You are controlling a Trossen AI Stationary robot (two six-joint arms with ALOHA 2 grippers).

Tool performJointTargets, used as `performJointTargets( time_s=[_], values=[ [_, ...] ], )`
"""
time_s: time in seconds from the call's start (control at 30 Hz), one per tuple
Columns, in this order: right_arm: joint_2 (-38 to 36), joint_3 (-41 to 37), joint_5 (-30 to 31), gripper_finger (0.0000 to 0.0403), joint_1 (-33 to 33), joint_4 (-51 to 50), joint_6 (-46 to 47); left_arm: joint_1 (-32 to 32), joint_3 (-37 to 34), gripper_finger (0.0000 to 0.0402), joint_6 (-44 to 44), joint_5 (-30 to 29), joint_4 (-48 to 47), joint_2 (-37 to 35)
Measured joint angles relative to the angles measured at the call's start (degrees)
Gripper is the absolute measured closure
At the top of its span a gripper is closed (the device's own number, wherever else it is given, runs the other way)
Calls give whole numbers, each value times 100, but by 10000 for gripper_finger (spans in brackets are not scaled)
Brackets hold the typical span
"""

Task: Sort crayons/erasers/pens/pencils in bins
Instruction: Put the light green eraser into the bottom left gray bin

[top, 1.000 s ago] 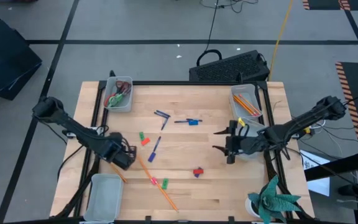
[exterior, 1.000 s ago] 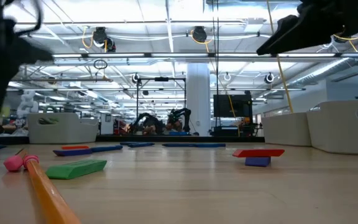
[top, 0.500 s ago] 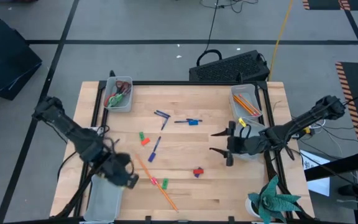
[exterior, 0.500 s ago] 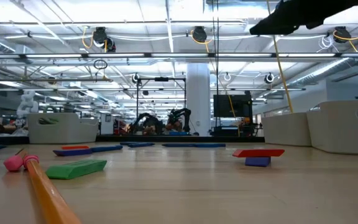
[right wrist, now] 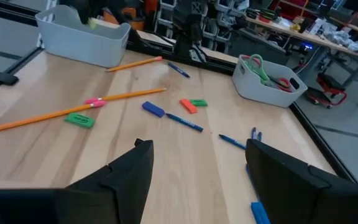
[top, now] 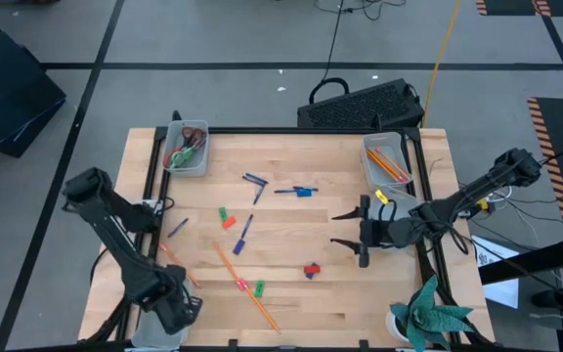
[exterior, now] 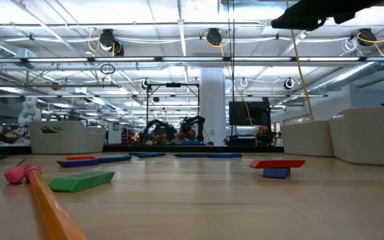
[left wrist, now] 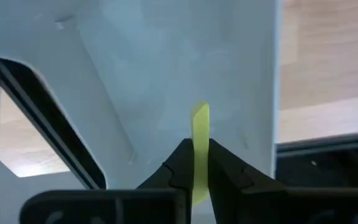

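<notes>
My left gripper hangs over the near-left bin at the table's near left corner, shut on a small yellow-green piece. My right gripper hovers open above the table's right half, with nothing between its fingers. Orange pencils, dark pens and short red and green erasers lie flat on the wood. The far-right bin holds pencils. My left gripper pinches the yellow-green piece between its two fingertips. The piece's free end sticks out past them. The fingers point down from above into the bin. The piece is lifted clear, over the bin's pale floor.
The far-left bin holds scissors. A fourth bin sits under my right arm. A red and blue piece and a green and a pink piece lie near the front. A green plant stands at the near right corner.
My left gripper has travelled from the table's left middle toward the near edge, ending over the near-left bin, still shut. A pencil and a short pen on the left, which the arm covered before, now show.
</notes>
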Motion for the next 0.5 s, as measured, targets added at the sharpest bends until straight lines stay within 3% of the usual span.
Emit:
performJointTargets(
  time_s=[0.2,0.43,0.5],
  values=[
    [0,0,2,156,9,0,139,48,-453,367,237,563,277,254],
    [11,0,0,155,13,-87,167,27,-893,362,417,592,493,206],
    [11,0,2,155,59,-131,165,31,-1068,348,525,865,673,208]
  ],
)
